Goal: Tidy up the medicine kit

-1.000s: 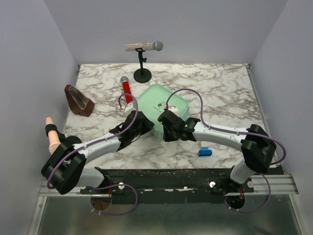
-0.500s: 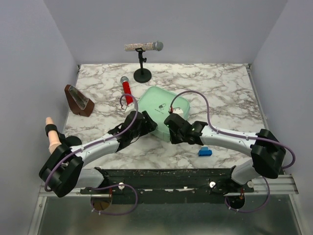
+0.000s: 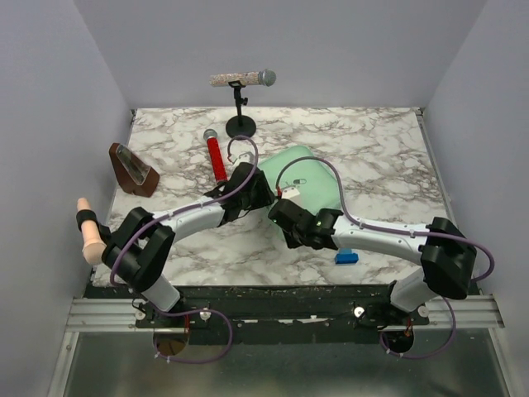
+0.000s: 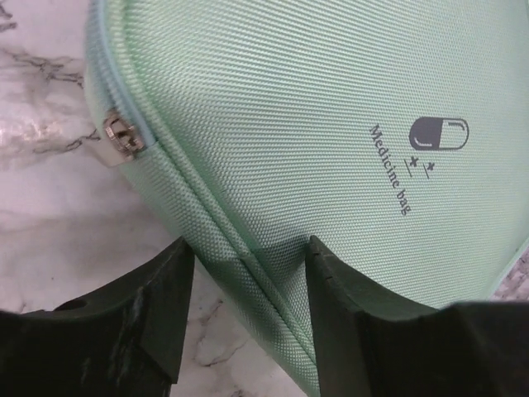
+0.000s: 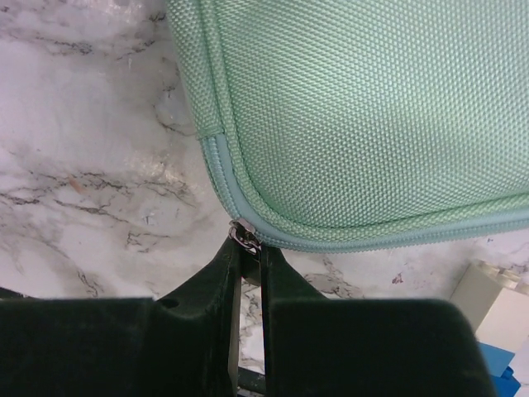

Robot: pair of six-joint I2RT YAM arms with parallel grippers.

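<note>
The mint-green medicine kit (image 3: 307, 175) lies on the marble table (image 3: 372, 149), zipped, with its capsule logo (image 4: 438, 132) facing up. My left gripper (image 3: 253, 190) is at the kit's left edge. In the left wrist view it (image 4: 248, 258) stands open, its fingers (image 4: 347, 306) either side of the kit's seam (image 4: 240, 248). A second zipper pull (image 4: 122, 136) hangs on that side. My right gripper (image 3: 285, 217) is at the near corner. In the right wrist view it (image 5: 248, 248) is shut on the metal zipper pull (image 5: 245, 235) below the kit (image 5: 364, 116).
A red microphone (image 3: 216, 155) lies left of the kit, and a microphone stand (image 3: 241, 124) rises behind it. A brown wedge (image 3: 132, 169) sits at the far left. A small blue box (image 3: 346, 257) lies near the front edge, under my right arm.
My left gripper has opened and moved farther along the kit's left edge. The kit has turned and shifted right. My right gripper stays shut on the zipper pull.
</note>
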